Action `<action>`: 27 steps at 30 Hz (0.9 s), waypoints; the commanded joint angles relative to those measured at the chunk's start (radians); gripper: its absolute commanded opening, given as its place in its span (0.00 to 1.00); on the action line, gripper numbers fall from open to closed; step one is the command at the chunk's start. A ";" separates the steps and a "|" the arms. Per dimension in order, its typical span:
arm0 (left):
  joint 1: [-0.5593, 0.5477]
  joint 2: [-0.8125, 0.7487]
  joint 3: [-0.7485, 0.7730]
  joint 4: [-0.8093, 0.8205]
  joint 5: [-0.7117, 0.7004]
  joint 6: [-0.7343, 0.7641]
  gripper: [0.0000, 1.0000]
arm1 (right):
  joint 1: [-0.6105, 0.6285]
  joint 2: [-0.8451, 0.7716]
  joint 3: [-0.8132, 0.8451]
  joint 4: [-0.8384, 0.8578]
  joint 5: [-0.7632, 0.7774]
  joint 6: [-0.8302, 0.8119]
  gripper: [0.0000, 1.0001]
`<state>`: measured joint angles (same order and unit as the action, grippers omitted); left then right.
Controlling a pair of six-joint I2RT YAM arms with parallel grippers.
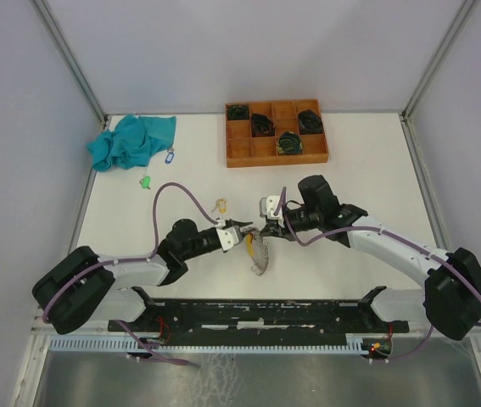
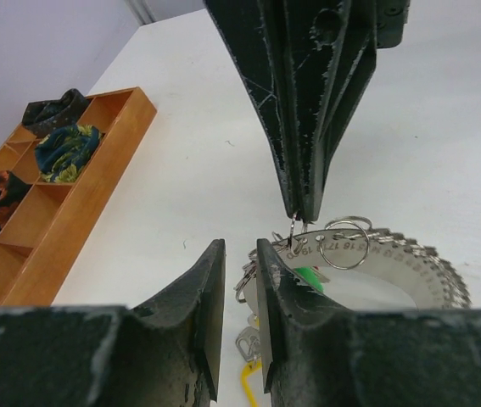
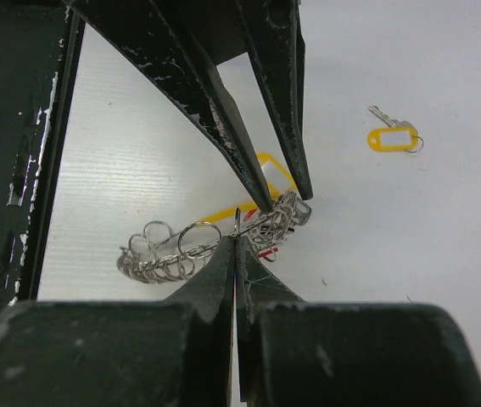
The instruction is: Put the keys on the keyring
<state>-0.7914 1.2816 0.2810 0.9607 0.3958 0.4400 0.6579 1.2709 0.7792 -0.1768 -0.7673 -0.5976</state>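
Observation:
A bundle of metal keyrings [image 1: 260,254] on a numbered metal band [image 2: 393,254] hangs above the white table between the arms, with a yellow strip and a green tag [image 2: 310,278] beneath it. My right gripper [image 1: 269,231] is shut on one thin ring [image 3: 237,222] of this bundle, at its fingertips [image 3: 223,254]. My left gripper [image 1: 247,229] is open with a narrow, empty gap [image 2: 240,259], its tips over the ring cluster [image 3: 284,216]. The yellow-tagged key [image 1: 220,204] lies loose on the table, also in the right wrist view [image 3: 391,137]. A green-tagged key [image 1: 145,181] and a blue-tagged key [image 1: 170,156] lie further left.
A wooden compartment tray [image 1: 240,153] with black coiled bundles stands at the back centre, also in the left wrist view [image 2: 96,182]. A teal cloth [image 1: 131,141] lies at the back left. The black base rail [image 1: 265,312] runs along the near edge.

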 commanded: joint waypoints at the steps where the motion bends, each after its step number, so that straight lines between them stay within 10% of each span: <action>1: 0.006 -0.036 -0.007 0.037 0.064 0.066 0.28 | -0.007 -0.013 0.025 0.034 0.002 -0.025 0.01; 27: 0.032 0.007 0.051 -0.047 0.198 0.043 0.26 | -0.009 -0.002 0.031 0.043 -0.041 -0.052 0.01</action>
<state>-0.7631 1.2705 0.2897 0.8692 0.5632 0.4786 0.6514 1.2709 0.7792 -0.1810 -0.7578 -0.6369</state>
